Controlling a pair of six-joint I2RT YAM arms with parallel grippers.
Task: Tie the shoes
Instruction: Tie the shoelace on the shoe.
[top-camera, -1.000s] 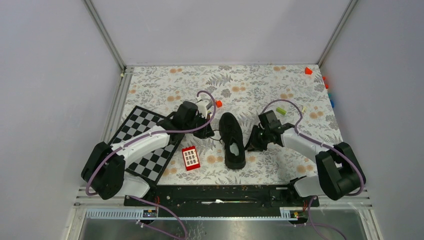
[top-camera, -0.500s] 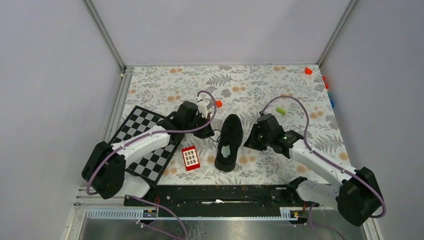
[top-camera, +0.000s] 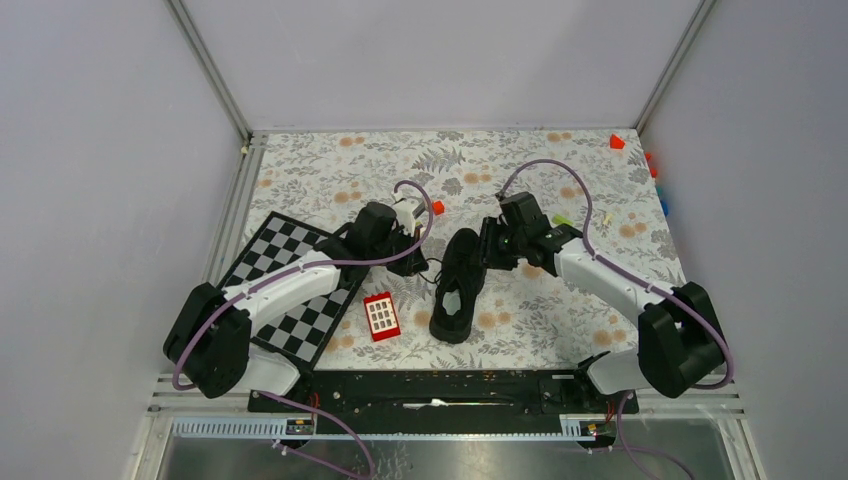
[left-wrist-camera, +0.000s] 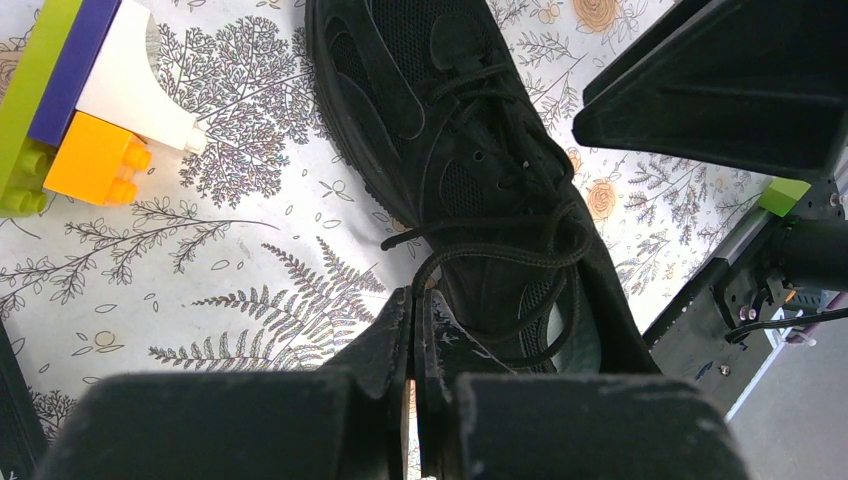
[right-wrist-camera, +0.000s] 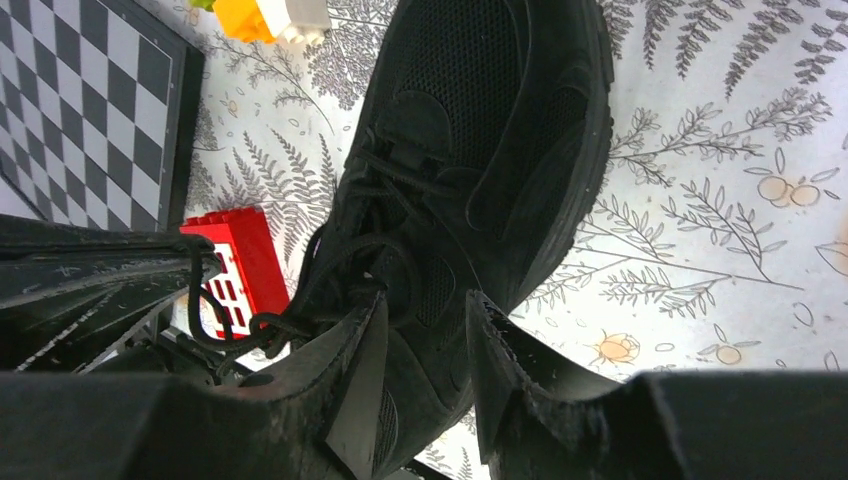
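Observation:
The black shoe (top-camera: 458, 288) lies tilted on the floral cloth, toe away from the arm bases and heel near them. In the left wrist view my left gripper (left-wrist-camera: 415, 296) is shut on a thin black lace (left-wrist-camera: 500, 250) that runs up from the shoe (left-wrist-camera: 470, 140). That gripper (top-camera: 418, 265) sits at the shoe's left side. My right gripper (top-camera: 487, 252) is at the shoe's right side near the toe. Its jaws (right-wrist-camera: 425, 312) stand open over the side of the shoe's (right-wrist-camera: 480, 120) laced upper, with a loop of lace (right-wrist-camera: 230, 325) just to their left.
A red block (top-camera: 381, 316) lies left of the shoe beside the chessboard (top-camera: 290, 290). Stacked coloured blocks (left-wrist-camera: 70, 110) sit by the toe. A small red piece (top-camera: 438, 207), a green block (top-camera: 563, 220) and more pieces near the right wall (top-camera: 655, 180) lie farther back.
The shoe's heel swung left, leaving it tilted. My right arm moved from the shoe's right side up toward the toe, and its jaws closed then opened. The left gripper stayed shut in place.

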